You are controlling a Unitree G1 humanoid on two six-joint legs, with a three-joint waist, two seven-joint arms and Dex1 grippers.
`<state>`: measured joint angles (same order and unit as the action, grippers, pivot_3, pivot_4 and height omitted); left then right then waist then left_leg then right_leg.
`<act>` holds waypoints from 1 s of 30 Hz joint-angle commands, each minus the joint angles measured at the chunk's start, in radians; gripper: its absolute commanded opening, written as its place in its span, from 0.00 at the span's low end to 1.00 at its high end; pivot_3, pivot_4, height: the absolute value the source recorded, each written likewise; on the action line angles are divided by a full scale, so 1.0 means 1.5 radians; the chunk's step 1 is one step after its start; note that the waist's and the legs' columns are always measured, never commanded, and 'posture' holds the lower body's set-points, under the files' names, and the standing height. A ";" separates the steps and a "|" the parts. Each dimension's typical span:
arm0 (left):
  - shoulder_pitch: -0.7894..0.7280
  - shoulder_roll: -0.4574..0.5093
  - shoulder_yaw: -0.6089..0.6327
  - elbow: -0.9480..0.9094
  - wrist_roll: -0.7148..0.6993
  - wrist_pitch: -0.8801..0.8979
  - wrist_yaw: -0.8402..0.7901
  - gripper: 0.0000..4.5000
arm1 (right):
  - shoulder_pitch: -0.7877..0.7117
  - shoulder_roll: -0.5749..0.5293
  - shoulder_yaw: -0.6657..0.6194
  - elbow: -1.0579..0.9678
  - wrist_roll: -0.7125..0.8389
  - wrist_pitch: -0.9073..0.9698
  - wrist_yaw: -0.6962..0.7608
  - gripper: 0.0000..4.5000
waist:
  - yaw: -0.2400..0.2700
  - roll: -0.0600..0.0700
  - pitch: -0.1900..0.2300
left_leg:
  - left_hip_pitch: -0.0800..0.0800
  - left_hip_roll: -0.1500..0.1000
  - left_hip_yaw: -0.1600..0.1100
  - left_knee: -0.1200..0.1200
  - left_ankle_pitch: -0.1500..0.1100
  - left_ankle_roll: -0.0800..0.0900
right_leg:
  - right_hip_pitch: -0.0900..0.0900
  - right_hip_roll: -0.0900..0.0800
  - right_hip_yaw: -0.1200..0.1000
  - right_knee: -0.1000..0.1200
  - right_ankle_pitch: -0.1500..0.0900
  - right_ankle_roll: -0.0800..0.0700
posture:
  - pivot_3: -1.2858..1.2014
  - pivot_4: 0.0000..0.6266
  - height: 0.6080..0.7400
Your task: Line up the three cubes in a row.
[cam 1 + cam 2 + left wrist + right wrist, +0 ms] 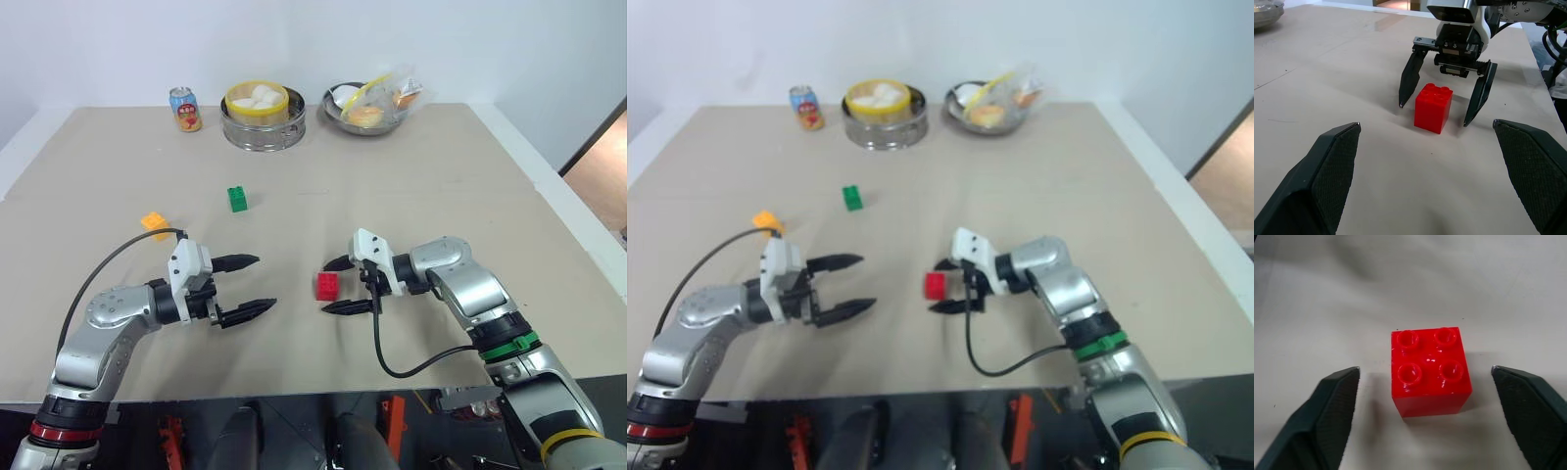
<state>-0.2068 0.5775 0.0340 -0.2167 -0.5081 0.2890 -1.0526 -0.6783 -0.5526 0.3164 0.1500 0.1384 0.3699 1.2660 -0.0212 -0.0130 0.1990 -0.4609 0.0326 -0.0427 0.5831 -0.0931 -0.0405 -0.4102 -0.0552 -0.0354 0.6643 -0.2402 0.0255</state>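
Red cube bracketed by spread right jaws, row not yet formed
The right gripper (336, 285) stood open around the red cube (327, 285) on the table (470, 186); the left gripper (248, 285) gaped empty nearby; pulling back crooked could knock it farther from the green cube (237, 199) and the orange-yellow cube (155, 223)

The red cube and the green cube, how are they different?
The red cube sits near the table's front edge, between the open fingers of the right gripper, which do not touch it; the green cube stands farther back, alone, with no gripper around it. One is red, the other green. Both are small studded blocks resting upright on the table.
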 commanded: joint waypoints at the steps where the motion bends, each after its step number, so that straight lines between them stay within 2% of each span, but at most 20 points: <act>1: -0.016 0.005 0.006 -0.004 -0.003 -0.003 0.003 1.00 | -0.008 -0.012 -0.030 -0.064 0.024 0.018 -0.005 0.99 | 0.000 0.000 0.000 | 0.000 0.000 0.000 0.000 0.000 0.000 | 0.000 0.000 0.000 0.000 0.000 0.000 | 0.52 0.24 1.00; 9: -0.057 -0.025 0.048 0.036 -0.010 0.009 0.092 1.00 | -0.023 0.018 -0.108 -0.173 0.121 0.137 -0.080 0.99 | 0.001 0.000 0.000 | 0.000 0.000 0.000 0.000 0.000 0.000 | 0.000 0.000 0.000 0.000 0.000 0.000 | 0.52 0.24 1.00; 13: -0.064 -0.047 0.048 0.053 0.032 -0.013 0.157 1.00 | -0.013 0.055 -0.136 -0.220 0.174 0.196 -0.131 0.99 | 0.001 0.000 0.000 | 0.000 0.000 0.000 0.000 0.000 0.000 | 0.000 0.000 0.000 0.000 0.000 0.000 | 0.52 0.24 1.00; 20: -0.101 -0.110 0.064 0.095 0.104 -0.026 0.327 1.00 | 0.017 0.099 -0.122 -0.238 0.146 0.140 -0.227 0.99 | 0.001 0.000 0.000 | 0.000 0.000 0.000 0.001 0.000 0.000 | 0.001 0.000 0.000 0.000 0.001 0.001 | 0.52 0.24 1.00; 27: -0.159 -0.174 0.050 0.163 0.211 -0.009 0.511 1.00 | 0.024 0.113 -0.111 -0.222 0.134 0.104 -0.256 0.99 | 0.002 0.000 0.000 | 0.000 -0.001 0.000 0.001 0.000 0.001 | 0.001 0.000 0.001 0.000 0.002 0.003 | 0.52 0.24 1.00; 30: -0.173 -0.189 0.043 0.185 0.242 -0.016 0.548 1.00 | 0.024 0.108 -0.113 -0.216 0.134 0.098 -0.254 0.99 | 0.002 -0.001 0.000 | 0.000 -0.001 0.000 0.001 0.000 0.001 | 0.001 0.001 0.001 0.000 0.004 0.006 | 0.52 0.24 1.00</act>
<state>-0.4466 0.2949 0.0971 0.0714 -0.1677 0.2816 -0.2592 -0.6348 -0.3859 0.1575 -0.1597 0.3330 0.5377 0.8876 -0.0185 -0.0138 0.1988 -0.4609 0.0314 -0.0436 0.5849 -0.0925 -0.0396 -0.4082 -0.0541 -0.0344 0.6644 -0.2346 0.0350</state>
